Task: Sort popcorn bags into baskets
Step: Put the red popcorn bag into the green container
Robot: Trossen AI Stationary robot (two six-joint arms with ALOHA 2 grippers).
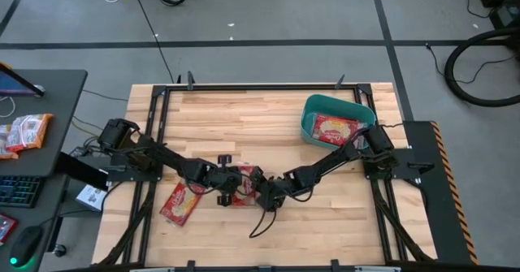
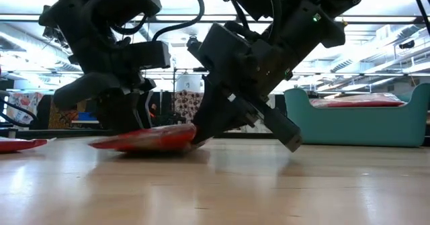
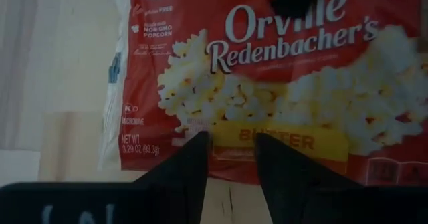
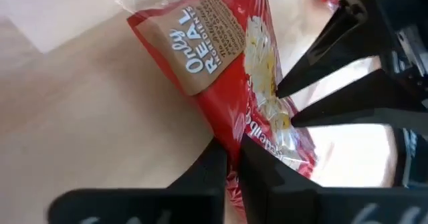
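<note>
1. Both arms meet at the middle of the wooden table (image 1: 268, 114), over one red popcorn bag (image 1: 243, 184).
2. The right gripper (image 4: 231, 158) has its two dark fingers pinched on the bag's edge; in the right wrist view the red film runs straight down between them, so it is clamped on that bag.
3. The left gripper (image 3: 231, 154) sits at the opposite side of the same bag, fingertips a narrow gap apart at the bag's lower edge by the yellow "BUTTER" band. They stand slightly parted; a grip there I can't confirm.
4. In the low view the bag (image 2: 149, 139) lies nearly flat on the table, broad face up, the end at the right gripper tipped up a touch.
5. Its long axis I cannot tell from above: the grippers cover most of it.
6. A second popcorn bag (image 1: 180, 203) lies flat just front-left of the grippers, long axis slanted, clear of both.
7. The teal basket (image 1: 309, 118) stands at the far right corner, well apart from the grippers, with a red bag (image 1: 335, 130) lying flat inside.
</note>
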